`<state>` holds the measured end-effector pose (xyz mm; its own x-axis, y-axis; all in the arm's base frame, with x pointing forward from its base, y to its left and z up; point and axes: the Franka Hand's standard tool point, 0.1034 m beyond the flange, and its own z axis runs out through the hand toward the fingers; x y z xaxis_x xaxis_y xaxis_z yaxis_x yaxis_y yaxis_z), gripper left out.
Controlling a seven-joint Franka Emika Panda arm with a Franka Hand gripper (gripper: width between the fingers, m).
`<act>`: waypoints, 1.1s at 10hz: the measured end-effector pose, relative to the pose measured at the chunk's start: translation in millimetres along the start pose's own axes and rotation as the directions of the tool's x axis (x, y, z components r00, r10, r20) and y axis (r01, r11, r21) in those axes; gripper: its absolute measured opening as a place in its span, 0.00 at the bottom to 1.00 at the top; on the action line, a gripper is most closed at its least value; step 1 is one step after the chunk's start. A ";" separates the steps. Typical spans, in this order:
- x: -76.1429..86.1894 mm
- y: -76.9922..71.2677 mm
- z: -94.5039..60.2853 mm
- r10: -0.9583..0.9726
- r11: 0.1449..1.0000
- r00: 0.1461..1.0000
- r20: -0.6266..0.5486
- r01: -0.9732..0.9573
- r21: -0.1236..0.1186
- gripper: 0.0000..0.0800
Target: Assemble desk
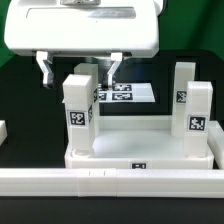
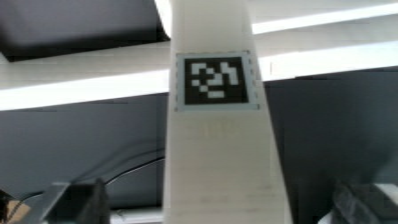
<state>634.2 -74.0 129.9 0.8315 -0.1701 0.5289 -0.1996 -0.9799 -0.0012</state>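
The white desk top (image 1: 140, 147) lies flat behind a low rail, with four upright tagged legs on it. Two legs stand on the exterior view's left, and two legs (image 1: 183, 92) (image 1: 198, 118) stand on the right. My gripper (image 1: 78, 72) hangs over a left leg's top, open, with one finger on each side. In the wrist view that leg (image 2: 222, 140) fills the middle with its tag facing the camera. My gripper (image 2: 217, 205) straddles it, and a dark gap shows between the leg and each finger.
The long low white rail (image 1: 110, 181) runs along the front. The marker board (image 1: 128, 93) lies behind the desk top. A small white piece (image 1: 3, 131) sits at the exterior view's left edge. The table is black.
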 end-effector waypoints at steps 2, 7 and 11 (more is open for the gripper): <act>2.9 1.1 -2.5 0.003 1.000 1.000 0.002 -0.003 0.002 0.81; 19.8 -2.6 -16.3 0.016 0.999 0.999 0.041 -0.018 0.035 0.81; 12.3 2.3 -8.2 0.009 0.999 0.998 0.069 -0.011 0.033 0.81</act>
<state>639.7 -77.6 143.4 0.8637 -0.1853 0.4686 -0.1914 -0.9809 -0.0350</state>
